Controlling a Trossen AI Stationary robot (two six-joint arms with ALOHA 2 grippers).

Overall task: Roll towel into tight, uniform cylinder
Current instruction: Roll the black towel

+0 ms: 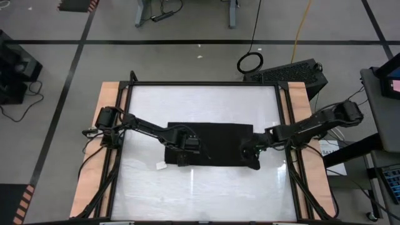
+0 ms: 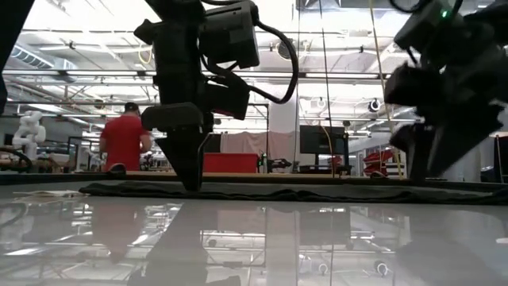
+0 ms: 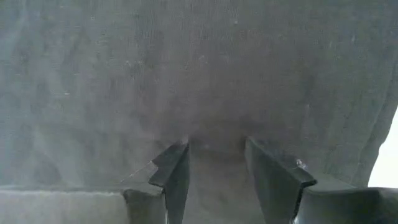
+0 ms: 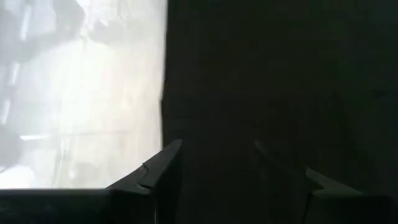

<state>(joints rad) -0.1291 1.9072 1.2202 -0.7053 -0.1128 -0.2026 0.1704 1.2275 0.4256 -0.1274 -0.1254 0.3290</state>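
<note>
Centrally, flat black cloth towel [image 1: 215, 140]

My table [image 1: 206, 187] has a glossy white top inside a dark frame, with bare wooden strips [image 1: 94, 169] along both sides. On it the towel [image 1: 215, 140] lies flat near the middle, a black rectangle. A small white tag [image 1: 161, 166] sits just off its near left corner.

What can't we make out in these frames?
- High view: towel near edge under both end effectors, left and right; any roll hidden.
- Low view: towel seen edge-on, so folds are unreadable.
- Right wrist view: cloth too dark for detail.
- Tag: the white scrap is too small to confirm.
</note>
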